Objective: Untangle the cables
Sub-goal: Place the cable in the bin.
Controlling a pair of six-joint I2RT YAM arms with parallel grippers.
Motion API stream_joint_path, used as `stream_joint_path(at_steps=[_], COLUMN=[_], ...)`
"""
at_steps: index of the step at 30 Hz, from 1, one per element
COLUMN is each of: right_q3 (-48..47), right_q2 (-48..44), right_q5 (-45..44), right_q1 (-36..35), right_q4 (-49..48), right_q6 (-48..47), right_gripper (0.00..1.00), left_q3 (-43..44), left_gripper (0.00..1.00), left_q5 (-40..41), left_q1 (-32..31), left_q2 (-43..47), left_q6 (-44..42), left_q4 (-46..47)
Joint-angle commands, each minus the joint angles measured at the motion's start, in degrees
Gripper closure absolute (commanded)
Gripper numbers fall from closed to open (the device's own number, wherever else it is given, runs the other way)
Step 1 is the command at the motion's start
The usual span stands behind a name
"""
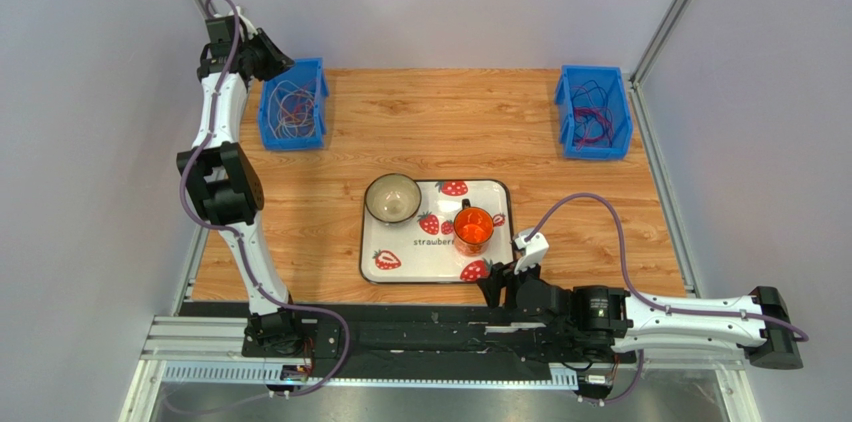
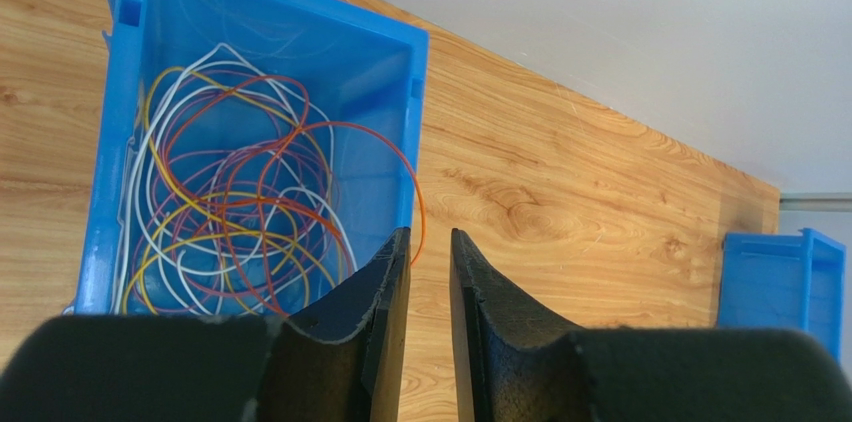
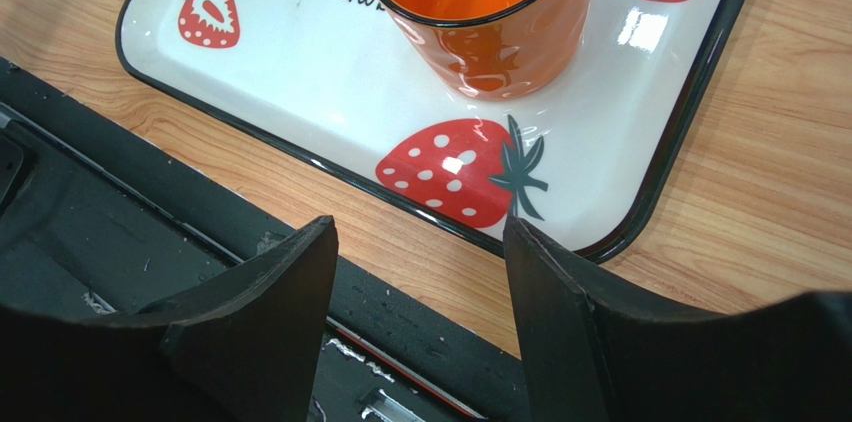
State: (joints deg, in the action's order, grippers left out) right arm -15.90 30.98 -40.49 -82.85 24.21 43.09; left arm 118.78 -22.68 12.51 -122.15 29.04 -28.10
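The cables are in two places. One bundle of cables (image 2: 235, 212), in white, yellow, orange and red, lies in the left blue bin (image 2: 385, 52) at the far left corner of the table (image 1: 440, 122). They are crossed over each other in many loops, so I cannot tell which wire lies on top of which. One orange loop (image 2: 415, 192) goes out over the bin's wall and hangs above the wood on that side. The second bundle (image 1: 593, 117) (purple, dark and red wires) lies in the right blue bin (image 1: 590, 71) at the far right corner, well apart from the first bin.

The left gripper (image 2: 428, 237) hovers above the table just beside the left blue bin, near the orange loop. Its jaws stand only a little apart, with a narrow gap, and no wire is between them.

The right gripper (image 3: 418, 242) is low at the near edge of the table, just beside the near right corner of the strawberry tray (image 1: 420, 262). Its jaws are wide apart and hold nothing. On the tray stand a pale bowl (image 1: 392, 198) and an orange cup (image 3: 500, 42), both upright, the cup closer to the right gripper.
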Motion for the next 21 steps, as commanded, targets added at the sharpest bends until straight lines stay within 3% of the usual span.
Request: stream_joint_path(at_steps=[1, 11, 16, 21], right_q3=[0.08, 0.08, -0.01, 0.17], right_q2=[0.04, 0.22, 0.31, 0.39], right_q5=[-2.31, -2.14, -2.14, -2.22], right_q1=[-0.30, -0.38, -0.30, -0.30], right_q4=[-2.85, -3.11, -3.20, -3.20], right_q6=[1.03, 0.86, 0.85, 0.85], right_gripper=[0.34, 0.34, 0.34, 0.34], left_q3=[-0.91, -10.76, -8.75, -5.14], left_gripper=[0.70, 0.66, 0.58, 0.56], left_q5=[-0.79, 0.44, 5.09, 7.28], left_q1=[0.58, -3.45, -7.23, -8.55], left_q2=[2.79, 5.17, 4.20, 1.66], left_q6=[-1.61, -7.66, -10.49, -11.54], left_q4=[0.41, 2.08, 0.94, -0.82])
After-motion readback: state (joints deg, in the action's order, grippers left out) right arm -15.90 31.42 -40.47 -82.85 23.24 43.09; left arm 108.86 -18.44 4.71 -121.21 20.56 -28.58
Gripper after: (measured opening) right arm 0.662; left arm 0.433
